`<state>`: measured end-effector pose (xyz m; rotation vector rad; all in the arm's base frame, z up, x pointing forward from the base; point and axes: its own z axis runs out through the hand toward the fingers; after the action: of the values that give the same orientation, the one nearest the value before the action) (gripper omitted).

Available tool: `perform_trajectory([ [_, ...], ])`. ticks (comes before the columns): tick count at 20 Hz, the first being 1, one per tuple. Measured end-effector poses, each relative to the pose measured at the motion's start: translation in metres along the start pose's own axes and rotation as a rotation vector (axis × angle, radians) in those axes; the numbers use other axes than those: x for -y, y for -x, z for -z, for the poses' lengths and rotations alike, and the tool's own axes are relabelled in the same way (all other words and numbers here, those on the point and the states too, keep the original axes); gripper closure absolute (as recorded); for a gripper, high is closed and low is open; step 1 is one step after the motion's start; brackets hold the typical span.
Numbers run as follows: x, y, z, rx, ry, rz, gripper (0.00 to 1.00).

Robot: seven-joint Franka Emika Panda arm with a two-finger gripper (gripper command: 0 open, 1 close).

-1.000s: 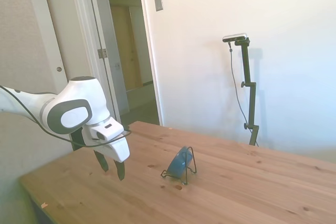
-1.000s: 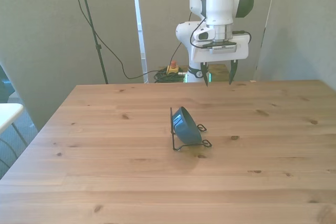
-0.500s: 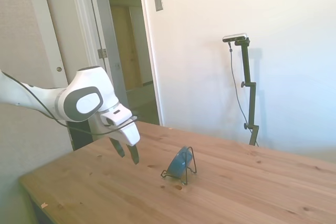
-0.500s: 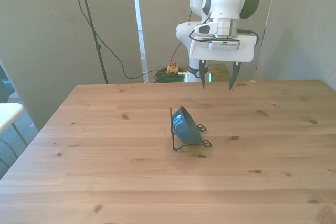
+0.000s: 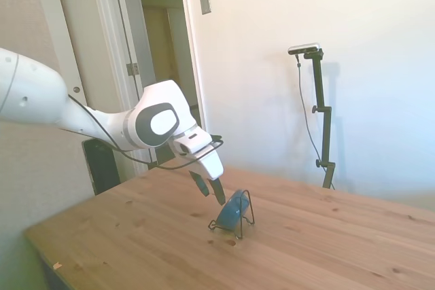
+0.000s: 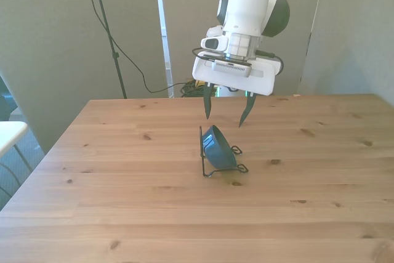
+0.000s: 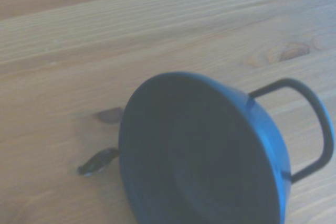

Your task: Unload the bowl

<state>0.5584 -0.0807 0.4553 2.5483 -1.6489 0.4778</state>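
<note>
Glossy teal bowl (image 6: 218, 146), smooth like glazed ceramic, in a thin black wire stand (image 6: 229, 167). Knotty, matt pale wood table (image 6: 123, 201). Smooth white plastic-looking arm (image 6: 247, 1).

Soft, even daylight fills the side view, where the white wall (image 5: 285, 52) is washed nearly to glare and the doorway (image 5: 163, 66) beside it is dimmer and yellowish. The front view is duller and slightly hazy, with muted grey walls and only a faint shadow on the wooden table (image 6: 123, 201) under the bowl (image 6: 218, 148) (its glossy surface shows a bright reflection here). The wrist view is the softest of the 3: the bowl (image 7: 205, 156) fills much of it, dark inside and blurred at the rim, and the wood grain around it is smeared.
</note>
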Motion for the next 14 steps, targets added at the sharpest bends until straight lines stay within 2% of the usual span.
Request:
perform_trajectory([
  [6, 0.023, 0.011, -0.007, -0.033, 0.041, -0.005, 0.0],
  [14, 0.011, 0.005, -0.008, -0.089, 0.134, -0.046, 0.0],
])
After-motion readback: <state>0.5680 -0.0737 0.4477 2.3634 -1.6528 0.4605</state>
